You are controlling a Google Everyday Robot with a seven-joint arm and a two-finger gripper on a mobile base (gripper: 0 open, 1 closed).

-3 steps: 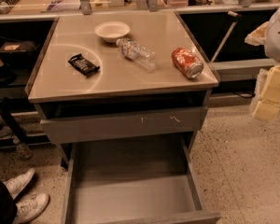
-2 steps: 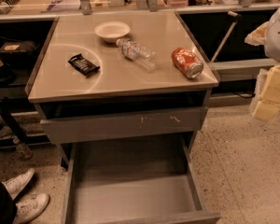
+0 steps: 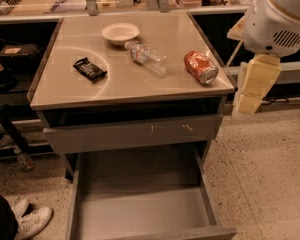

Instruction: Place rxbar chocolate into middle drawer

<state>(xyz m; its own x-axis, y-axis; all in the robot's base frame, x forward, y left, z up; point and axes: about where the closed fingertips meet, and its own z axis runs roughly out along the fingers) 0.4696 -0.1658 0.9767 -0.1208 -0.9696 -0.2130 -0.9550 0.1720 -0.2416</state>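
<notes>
The rxbar chocolate (image 3: 90,69), a small flat black wrapper, lies on the left part of the tan cabinet top (image 3: 130,86). The middle drawer (image 3: 140,211) is pulled out below, wide and grey with a bare smooth floor. My gripper (image 3: 254,86), pale yellow, hangs under the white arm housing (image 3: 280,19), just off the cabinet's right edge. It is beside the orange soda can (image 3: 201,67) and far to the right of the bar. Nothing shows in it.
A white bowl (image 3: 120,32) and a lying plastic water bottle (image 3: 146,58) sit on the top between bar and can. The drawer above (image 3: 135,132), with a scratched front, is slightly out. White shoes (image 3: 30,219) are at the lower left. Cluttered counters run behind.
The arm and gripper have moved left, closer to the cabinet's right edge. The bar, can, bottle, bowl and drawers have not moved.
</notes>
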